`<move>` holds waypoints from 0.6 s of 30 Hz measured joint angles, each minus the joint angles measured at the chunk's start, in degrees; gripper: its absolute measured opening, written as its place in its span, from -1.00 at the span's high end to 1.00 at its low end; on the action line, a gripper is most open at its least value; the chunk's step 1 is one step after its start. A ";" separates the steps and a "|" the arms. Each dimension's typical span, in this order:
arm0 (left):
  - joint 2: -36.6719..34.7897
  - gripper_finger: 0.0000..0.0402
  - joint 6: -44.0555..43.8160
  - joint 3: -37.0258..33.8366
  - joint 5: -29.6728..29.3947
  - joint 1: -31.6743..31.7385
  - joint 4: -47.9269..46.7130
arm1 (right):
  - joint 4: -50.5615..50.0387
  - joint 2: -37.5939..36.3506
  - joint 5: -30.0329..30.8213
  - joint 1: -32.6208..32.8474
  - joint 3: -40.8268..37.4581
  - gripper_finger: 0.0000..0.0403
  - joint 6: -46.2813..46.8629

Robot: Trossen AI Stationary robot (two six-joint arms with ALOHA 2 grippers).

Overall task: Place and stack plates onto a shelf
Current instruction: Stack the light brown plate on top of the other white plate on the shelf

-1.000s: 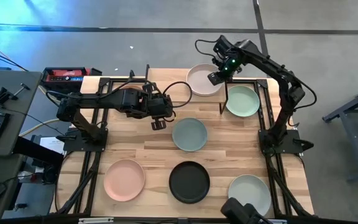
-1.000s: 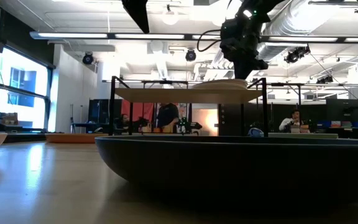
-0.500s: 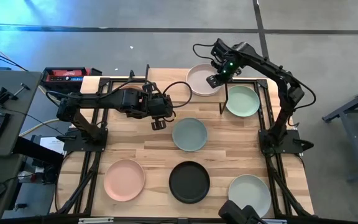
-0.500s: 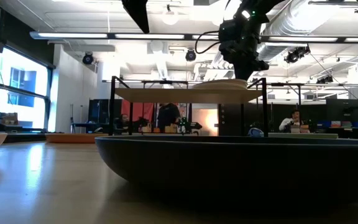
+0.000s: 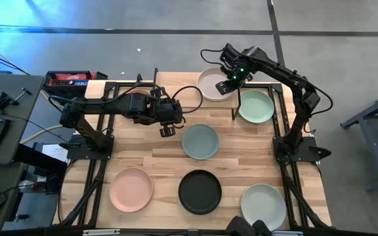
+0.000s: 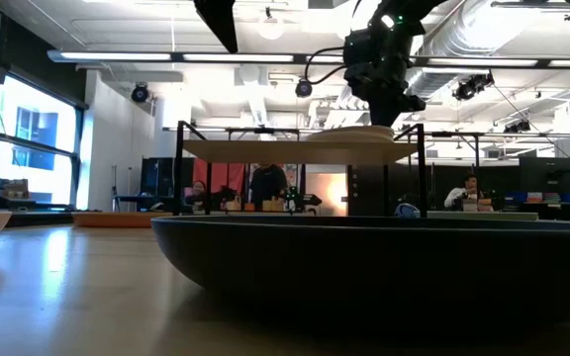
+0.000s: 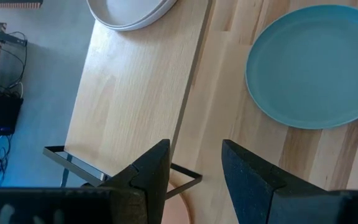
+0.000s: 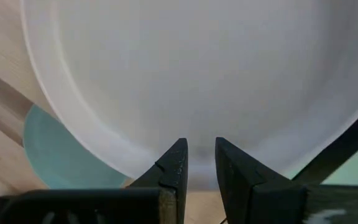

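A white plate lies flat on the shelf, at its right end. My right gripper points down over that plate's right rim and is open by a narrow gap with nothing between the fingers. My left gripper hangs open above the shelf's left part. On the table lie a grey-blue plate, a pale green plate, a second pale green one, a black plate and a peach plate. My right gripper comes from above, slanting from the table's right, with its fingertips over the white plate's rim on the side nearest the arm. The fingers stand side by side along the rim, not across it. I cannot tell whether they touch the plate.
A black shelf leg crosses under the white plate's edge near my right gripper. A black cable loop lies beside the white plate. The black plate fills the low view's foreground. People sit in the room beyond the table.
My right gripper has shifted a little toward the table's left, farther over the white plate, and has stayed at about the same height. The white plate has stayed in place on the shelf.
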 joint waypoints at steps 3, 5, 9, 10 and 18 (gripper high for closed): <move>0.00 0.34 0.00 0.00 0.00 0.00 0.00 | 0.33 -0.01 0.83 0.77 0.00 0.70 0.31; -0.01 0.34 0.01 0.00 0.00 0.00 0.00 | 0.34 0.07 1.39 1.11 0.00 0.70 0.89; -0.02 0.34 0.01 0.00 0.00 0.00 0.12 | 0.90 0.39 2.53 1.81 -0.02 0.70 0.86; 0.00 0.34 -0.01 0.00 0.00 0.00 0.16 | 1.36 0.40 2.53 1.88 -0.02 0.70 0.95; -0.02 0.34 0.01 0.00 0.00 0.00 0.16 | 1.53 2.92 2.00 2.15 0.00 0.70 0.98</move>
